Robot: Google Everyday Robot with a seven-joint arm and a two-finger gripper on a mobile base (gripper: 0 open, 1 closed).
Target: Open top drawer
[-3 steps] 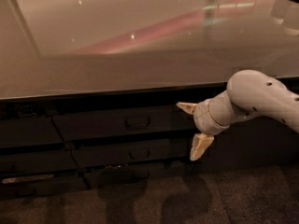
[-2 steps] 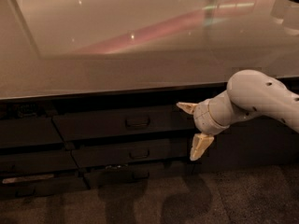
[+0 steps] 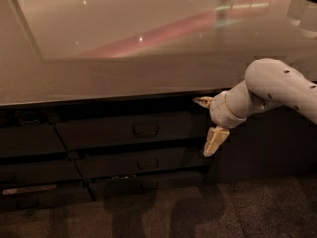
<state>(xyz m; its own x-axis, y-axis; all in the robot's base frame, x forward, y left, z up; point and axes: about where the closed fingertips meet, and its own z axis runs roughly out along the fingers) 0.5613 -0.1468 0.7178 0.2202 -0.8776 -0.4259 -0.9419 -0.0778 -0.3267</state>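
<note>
The top drawer [image 3: 124, 129] is a wide dark front under the counter edge, with a small loop handle [image 3: 145, 131] at its centre. It sits about flush with the fronts around it. My gripper [image 3: 206, 124] is open at the drawer's right end, to the right of the handle and apart from it. One pale fingertip [image 3: 202, 101] points left near the counter's underside. The other [image 3: 214, 142] hangs lower, by the second drawer's level. My white arm [image 3: 277, 86] comes in from the right.
A glossy pale countertop [image 3: 148, 48] overhangs the drawers. Two narrower dark drawers [image 3: 133, 162] with similar handles stack below the top one. More dark drawers [image 3: 29, 140] stand at the left. A dark cabinet side [image 3: 262, 143] lies behind my arm. Dark carpet [image 3: 198, 212] covers the floor.
</note>
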